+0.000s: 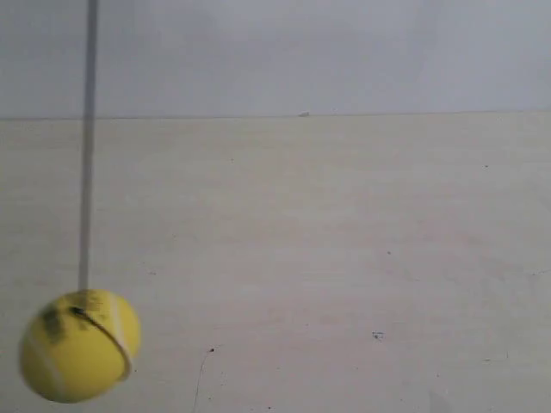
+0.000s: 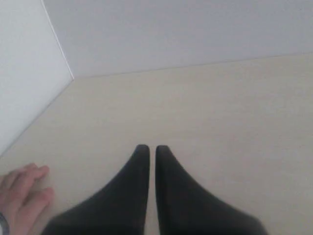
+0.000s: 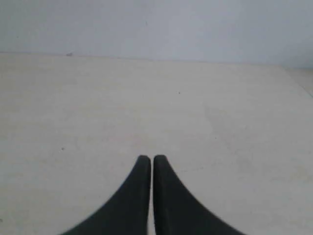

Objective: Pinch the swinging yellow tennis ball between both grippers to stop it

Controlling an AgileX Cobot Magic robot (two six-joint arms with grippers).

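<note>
The yellow tennis ball [image 1: 80,346] hangs low at the exterior view's left on a thin dark string [image 1: 87,146], slightly blurred. No gripper appears in the exterior view. In the left wrist view my left gripper [image 2: 149,148] is shut, its two black fingers side by side with only a slit between them and nothing held. My right gripper [image 3: 149,158] is shut the same way over bare tabletop. The ball is out of both wrist views.
A pale wooden tabletop [image 1: 344,258] runs back to a grey-white wall [image 1: 327,52]. A second wall [image 2: 24,73] forms a corner in the left wrist view. A person's hand [image 2: 22,193] rests on the table beside the left gripper.
</note>
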